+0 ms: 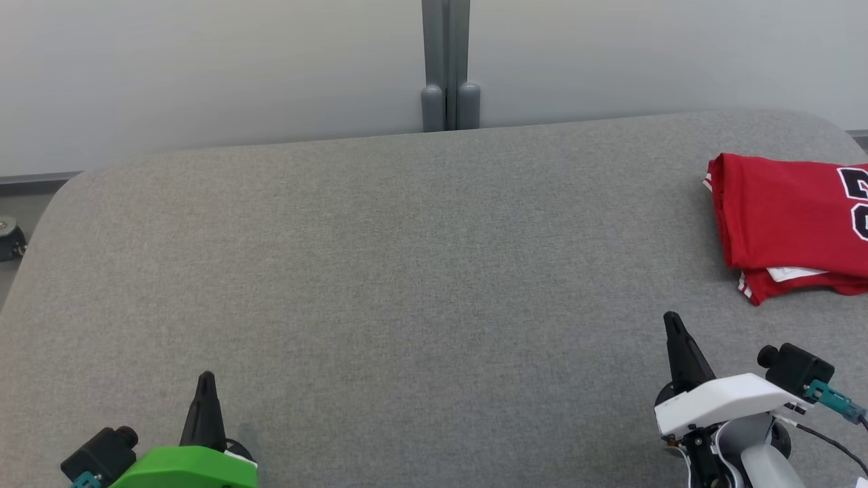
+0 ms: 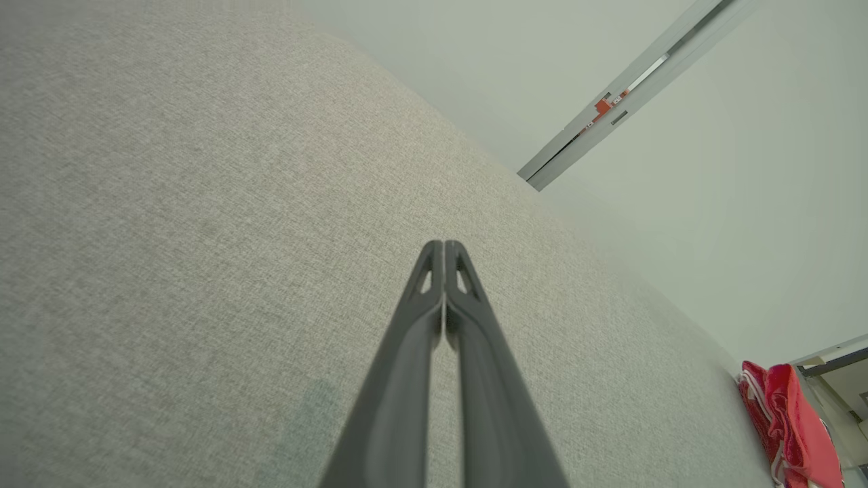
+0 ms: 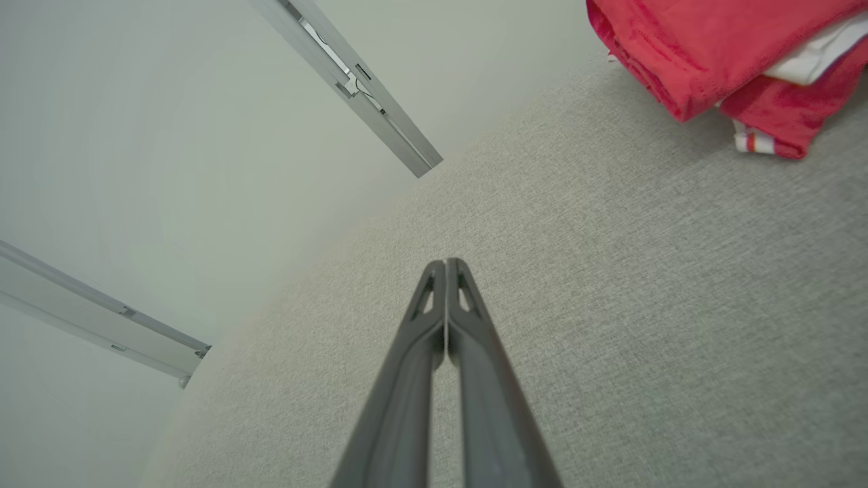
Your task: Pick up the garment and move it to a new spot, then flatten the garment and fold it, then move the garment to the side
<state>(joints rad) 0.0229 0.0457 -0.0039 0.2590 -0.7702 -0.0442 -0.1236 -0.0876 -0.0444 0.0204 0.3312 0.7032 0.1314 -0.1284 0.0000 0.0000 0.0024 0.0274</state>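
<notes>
Where your folded red jersey [image 1: 786, 217] lies: far right of the grey fabric table [image 1: 407, 271]; apart from both grippers
Left gripper [image 1: 206, 377]: jaws closed, empty; over bare fabric
Right gripper [image 1: 671, 318]: jaws closed, empty; nearer your jersey

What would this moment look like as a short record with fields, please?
surface: grey fabric-covered table
garment: red with white trim, folded, lying at the table's right side
left hand: shut, empty, at the near left of the table
right hand: shut, empty, on the near side of the garment and apart from it
task stage: garment looks folded and set to the side
</notes>
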